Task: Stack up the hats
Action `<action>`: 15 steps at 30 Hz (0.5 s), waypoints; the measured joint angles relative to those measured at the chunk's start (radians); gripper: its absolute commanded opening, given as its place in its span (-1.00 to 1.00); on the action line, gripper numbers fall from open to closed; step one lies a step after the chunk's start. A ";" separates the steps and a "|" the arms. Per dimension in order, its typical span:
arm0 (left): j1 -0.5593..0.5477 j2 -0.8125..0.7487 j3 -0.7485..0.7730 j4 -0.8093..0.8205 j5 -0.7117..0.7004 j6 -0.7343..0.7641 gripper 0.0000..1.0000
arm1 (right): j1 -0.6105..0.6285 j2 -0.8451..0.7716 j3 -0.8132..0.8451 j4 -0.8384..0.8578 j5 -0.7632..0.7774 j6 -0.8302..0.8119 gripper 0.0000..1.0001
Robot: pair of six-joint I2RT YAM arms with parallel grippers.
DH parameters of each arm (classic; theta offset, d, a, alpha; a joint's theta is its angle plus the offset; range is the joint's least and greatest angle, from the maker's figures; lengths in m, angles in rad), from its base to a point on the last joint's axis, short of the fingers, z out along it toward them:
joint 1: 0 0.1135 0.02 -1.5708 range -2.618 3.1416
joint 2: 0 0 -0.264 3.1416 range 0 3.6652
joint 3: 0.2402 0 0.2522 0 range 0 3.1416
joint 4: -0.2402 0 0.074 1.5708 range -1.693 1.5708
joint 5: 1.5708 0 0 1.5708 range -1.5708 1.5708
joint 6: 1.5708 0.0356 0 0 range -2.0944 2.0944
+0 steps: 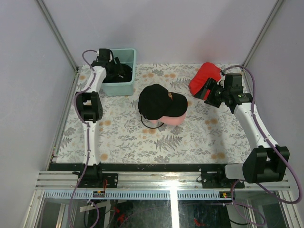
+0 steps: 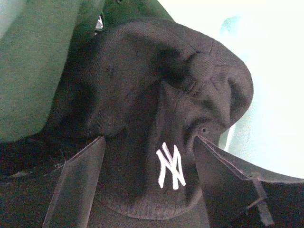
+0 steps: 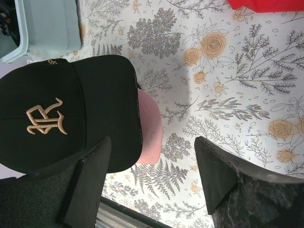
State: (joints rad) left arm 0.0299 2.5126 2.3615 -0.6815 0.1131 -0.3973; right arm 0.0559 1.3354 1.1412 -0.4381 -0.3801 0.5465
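In the middle of the table a black cap with a gold logo sits on a light pink cap whose brim sticks out beneath it. Another dark cap with a white NY logo lies in the mint-green tub. My left gripper reaches down into the tub, open, its fingers standing either side of that cap's crown. My right gripper hovers open to the right of the stacked caps with nothing held.
A bright red cloth lies at the back right, just behind my right gripper. The tub stands at the back left. A green surface fills the left of the left wrist view. Grey walls enclose the floral table.
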 measured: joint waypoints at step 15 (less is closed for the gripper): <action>-0.014 0.054 0.019 -0.004 -0.061 0.017 -1.00 | 0.000 -0.013 -0.006 0.000 0.005 0.019 0.56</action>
State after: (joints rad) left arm 0.0162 2.5664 2.3802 -0.6853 0.0525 -0.3805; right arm 0.0559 1.3228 1.1355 -0.4377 -0.3748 0.5659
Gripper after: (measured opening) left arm 0.037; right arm 0.778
